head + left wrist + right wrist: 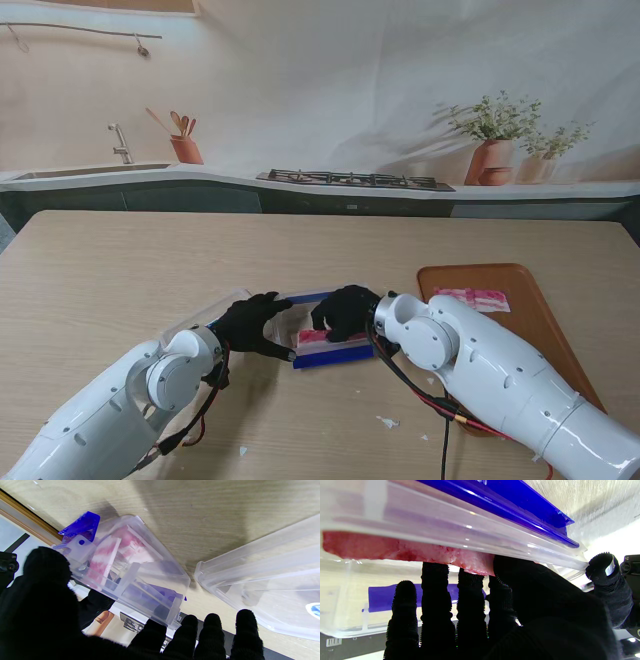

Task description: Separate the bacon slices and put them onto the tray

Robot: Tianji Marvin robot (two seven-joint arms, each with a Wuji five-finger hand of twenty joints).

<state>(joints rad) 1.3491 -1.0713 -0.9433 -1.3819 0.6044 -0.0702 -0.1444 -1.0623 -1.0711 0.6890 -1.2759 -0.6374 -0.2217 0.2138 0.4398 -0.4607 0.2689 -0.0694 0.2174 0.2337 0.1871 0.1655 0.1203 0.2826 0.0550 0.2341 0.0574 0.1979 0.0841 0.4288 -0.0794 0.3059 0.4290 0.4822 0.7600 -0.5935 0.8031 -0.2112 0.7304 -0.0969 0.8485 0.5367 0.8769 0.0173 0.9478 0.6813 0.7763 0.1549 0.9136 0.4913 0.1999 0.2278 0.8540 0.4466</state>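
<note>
On the worktop, a clear box held bacon. Left hand was open at its edge; right hand pinched a slice inside. One slice already lay on the tray; more remained.

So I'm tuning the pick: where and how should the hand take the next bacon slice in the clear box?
Probably by the pink bacon slice's upper long edge, reaching in from above through the open top of the clear plastic box with blue clips. The walls block any sideways approach. The right hand is already in there, fingertips at the slice's edge, while the left hand steadies the box.
</note>
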